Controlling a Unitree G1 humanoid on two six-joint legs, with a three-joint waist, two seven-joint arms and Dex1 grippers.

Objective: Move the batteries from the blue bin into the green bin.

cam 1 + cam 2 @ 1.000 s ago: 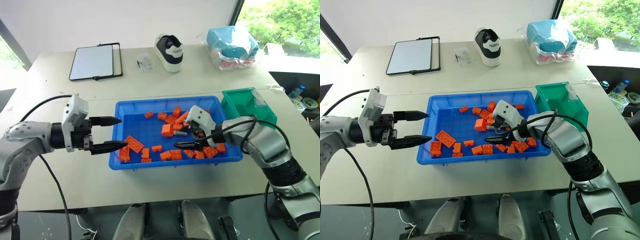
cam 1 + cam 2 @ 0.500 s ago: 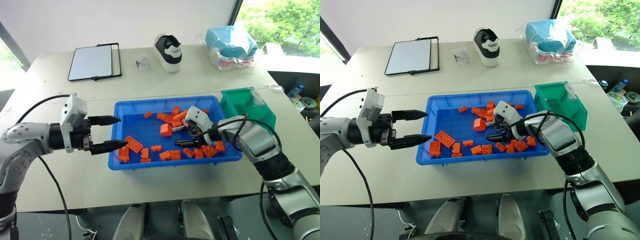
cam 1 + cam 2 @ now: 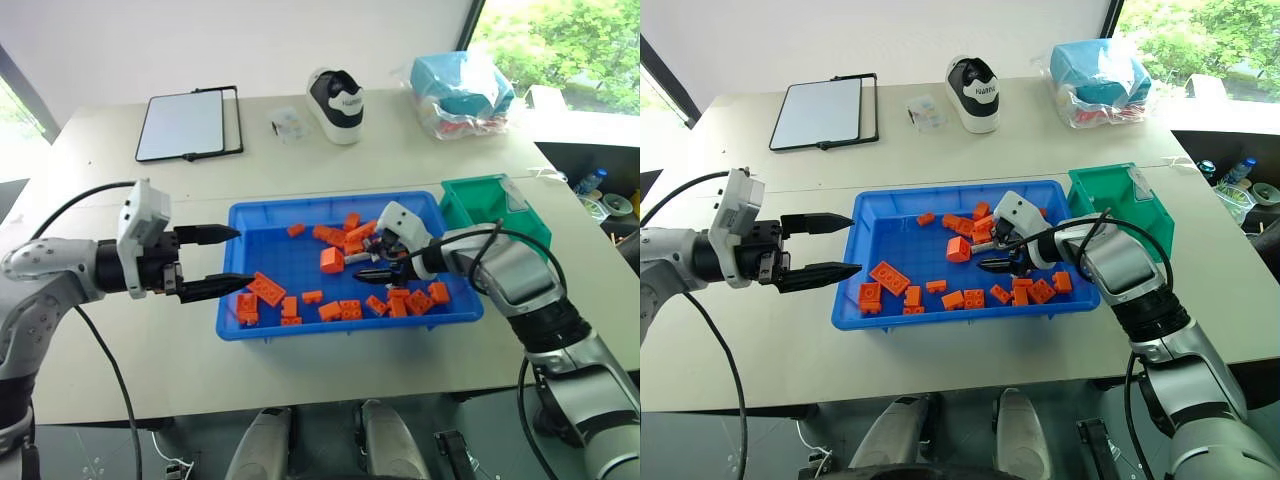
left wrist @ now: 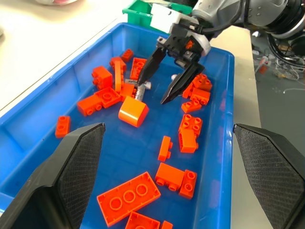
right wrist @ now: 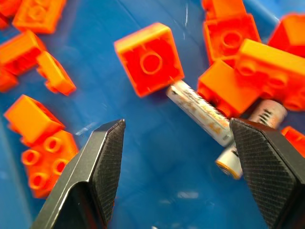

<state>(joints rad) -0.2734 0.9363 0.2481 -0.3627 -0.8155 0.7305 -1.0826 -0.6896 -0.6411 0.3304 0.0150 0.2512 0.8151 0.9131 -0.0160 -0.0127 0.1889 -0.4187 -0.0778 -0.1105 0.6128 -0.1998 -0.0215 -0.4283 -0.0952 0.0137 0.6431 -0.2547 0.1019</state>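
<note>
Right wrist view: two batteries (image 5: 200, 112) among bricks (image 5: 150, 57) | jaws apart

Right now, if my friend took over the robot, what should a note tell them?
Left gripper: open, holding nothing, beside the blue bin's left edge.
Right gripper: open, holding nothing, down inside the blue bin right over the batteries.
Two batteries show, lying among orange bricks near the middle of the blue bin, one partly under a brick.
Green bin: on the table at the blue bin's far right corner; no battery seen inside.
Done: none moved that I can see.
Left: grab each battery and drop it into the green bin.
</note>
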